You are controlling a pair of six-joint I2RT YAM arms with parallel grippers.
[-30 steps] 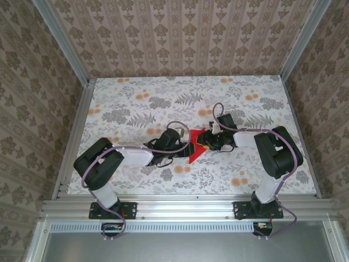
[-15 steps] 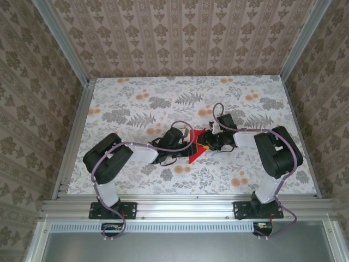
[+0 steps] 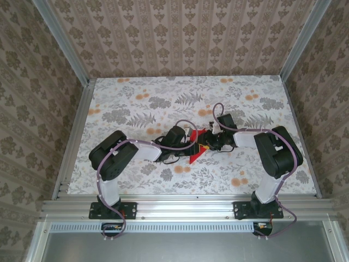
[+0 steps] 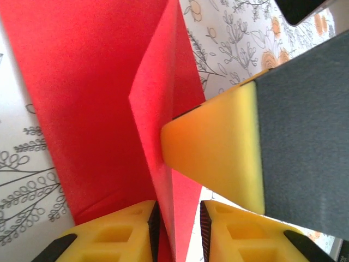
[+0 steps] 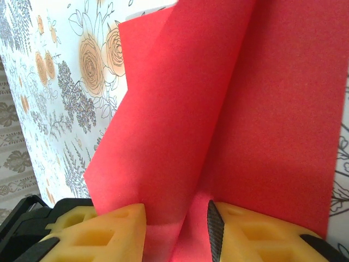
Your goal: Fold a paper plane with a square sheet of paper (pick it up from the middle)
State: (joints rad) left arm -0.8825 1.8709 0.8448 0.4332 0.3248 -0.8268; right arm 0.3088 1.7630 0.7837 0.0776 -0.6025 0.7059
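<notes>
- Left wrist view: the left gripper (image 4: 177,234) has its yellow fingers drawn close on an upright fold of the square sheet of paper (image 4: 92,98), not yet pinching it.
- Just beyond, one yellow fingertip (image 4: 218,158) of the right gripper (image 5: 176,234) touches that fold from the side.
- Right wrist view: a raised red flap runs between its fingers, which stand slightly apart; whether they pinch it I cannot tell.
- Top view: the paper lies in the middle of the table (image 3: 136,103), between both grippers.

Floral-print table (image 3: 136,103), square sheet of paper (image 3: 194,155) resting on it between left gripper (image 4: 177,218) and right gripper (image 5: 177,224) — one flap apparently standing clear
</notes>
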